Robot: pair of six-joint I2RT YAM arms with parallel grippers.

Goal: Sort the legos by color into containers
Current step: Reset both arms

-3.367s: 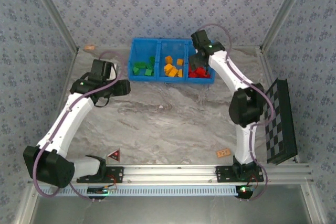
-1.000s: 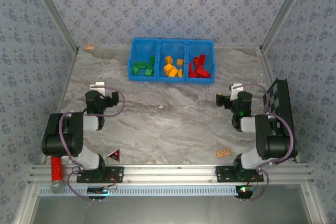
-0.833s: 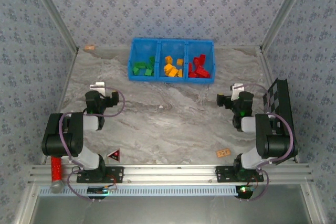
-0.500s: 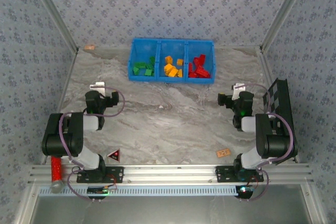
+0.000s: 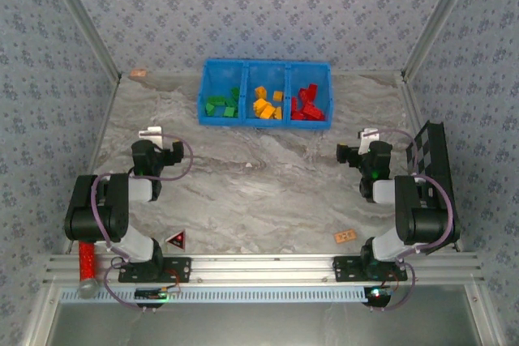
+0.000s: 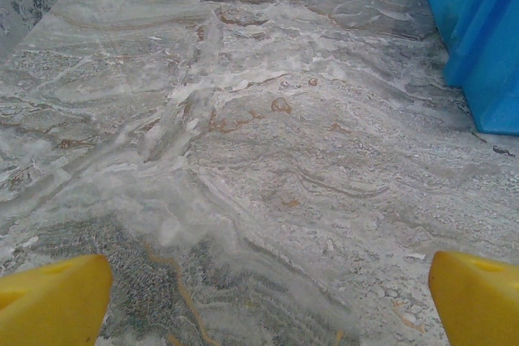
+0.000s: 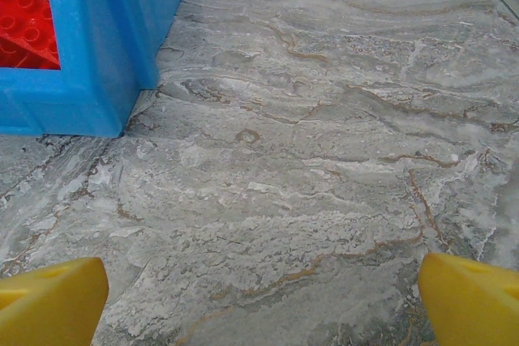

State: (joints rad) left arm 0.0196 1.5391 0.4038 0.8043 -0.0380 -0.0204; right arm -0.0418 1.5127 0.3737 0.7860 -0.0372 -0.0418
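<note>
Left tool (image 6: 268, 301) and right tool (image 7: 259, 297) both wide, empty. One blue bin (image 5: 264, 122) ahead between them, three compartments: green legos (image 5: 220, 106), orange legos (image 5: 265, 105), red legos (image 5: 306, 106). Bricks too small to count.

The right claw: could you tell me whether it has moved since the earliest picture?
Yes. The right claw has drawn back from the blue bin toward the near edge, beside the checkerboard.

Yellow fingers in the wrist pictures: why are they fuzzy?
Left wrist view: the left fingers look soft at the bottom corners, likely too near the lens; the marble table is sharp. Right wrist view: the right fingers look soft too, the blue bin crisp.
</note>
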